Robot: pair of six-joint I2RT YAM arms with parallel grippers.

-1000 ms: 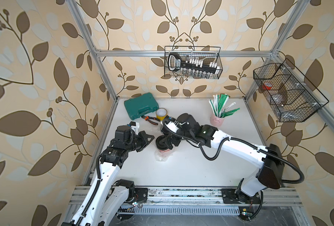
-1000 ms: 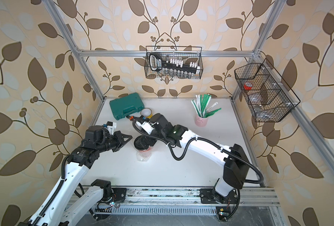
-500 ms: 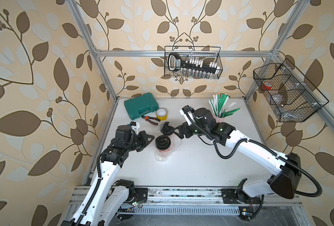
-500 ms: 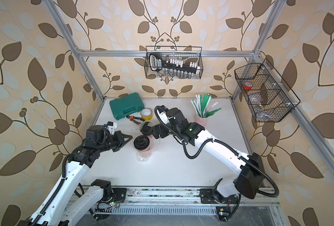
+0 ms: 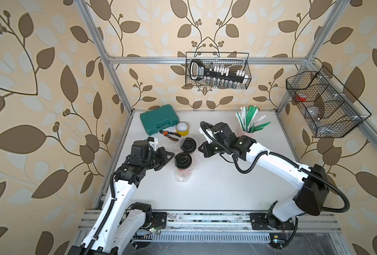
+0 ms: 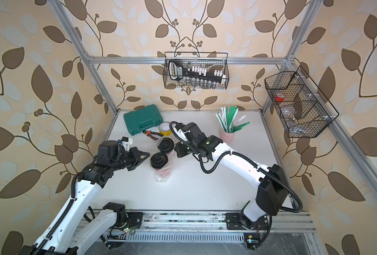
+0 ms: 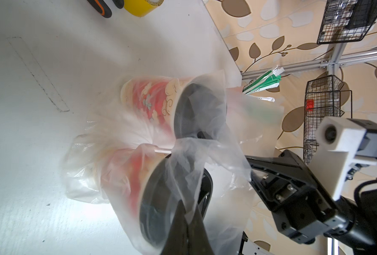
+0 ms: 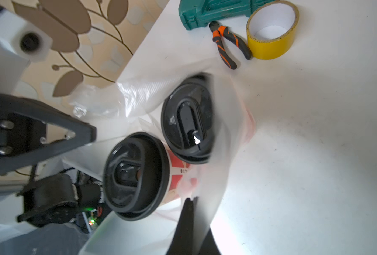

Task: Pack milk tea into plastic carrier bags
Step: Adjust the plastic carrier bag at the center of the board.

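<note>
Two red milk tea cups with black lids stand side by side on the table inside the transparent plastic carrier bag, as both top views show. On their left, my left gripper is shut on the bag's edge; the left wrist view shows film pinched between its fingers. On their right, my right gripper is shut on the opposite edge of the bag, with film caught between the fingers. The bag's mouth stands open around both lids.
A green tool case, orange-handled pliers and a yellow tape roll lie just behind the cups. A pink cup of straws stands behind the right arm. Wire baskets hang on the walls.
My right gripper drew back from over the cups to their right side and closed on the bag's edge. The left arm and the cups stayed put.
</note>
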